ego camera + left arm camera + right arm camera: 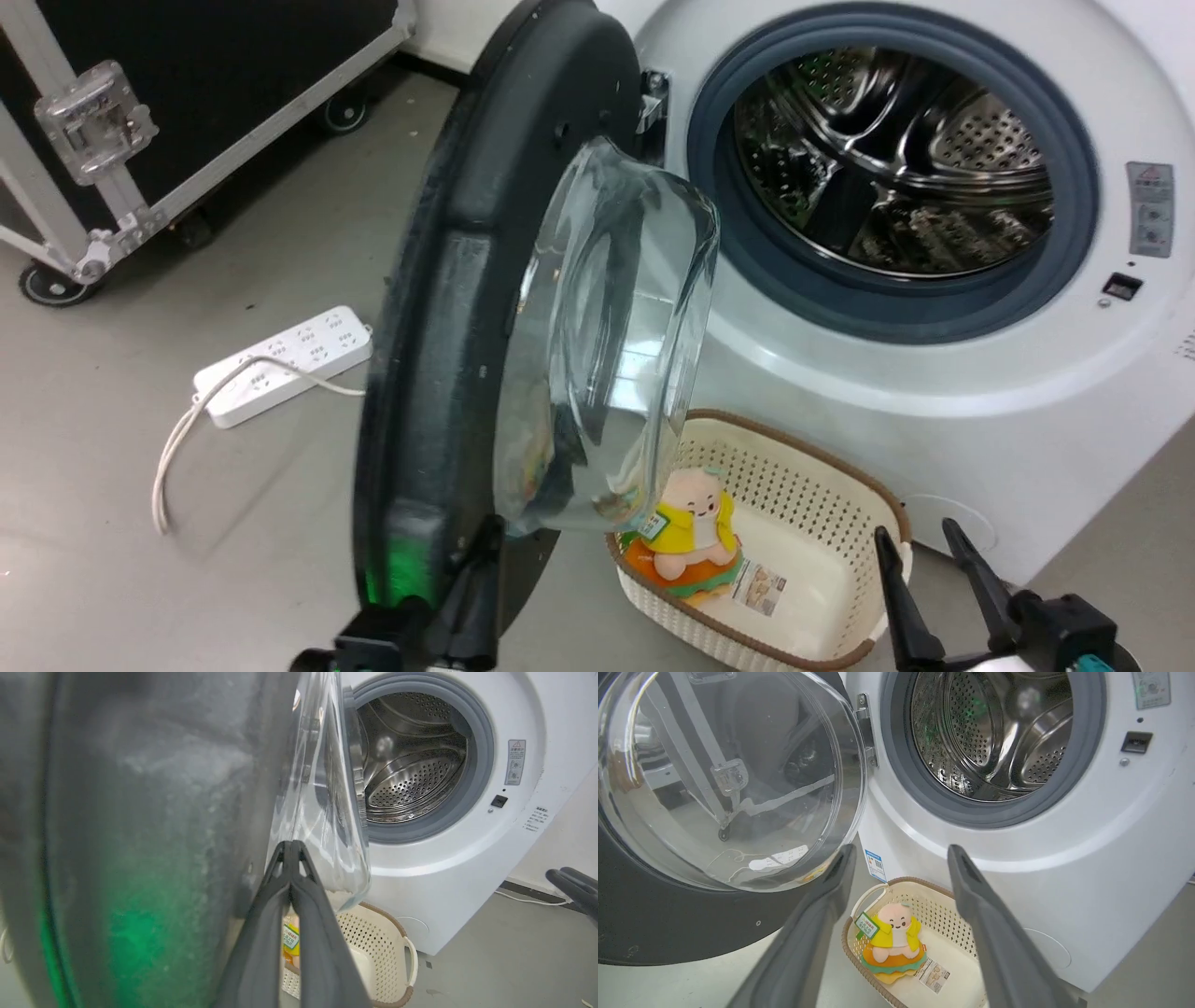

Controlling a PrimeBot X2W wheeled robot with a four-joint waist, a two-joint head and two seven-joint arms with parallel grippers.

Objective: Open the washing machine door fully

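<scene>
Left wrist view puts your left gripper point(290, 845) with its fingers pressed together, lying against the inner face of the washing machine door point(154, 812) just beside the glass bowl. The door stands roughly square to the washing machine point(444, 868), hinged at the drum's left, so I judge it about half swung. Push outward along the hinge's arc, bearing on the black rim rather than the glass, and let your wrist turn with the door so the fingers don't slide off. Your right gripper point(915, 532) hangs wide apart near the basket point(803, 495); leave it clear
</scene>
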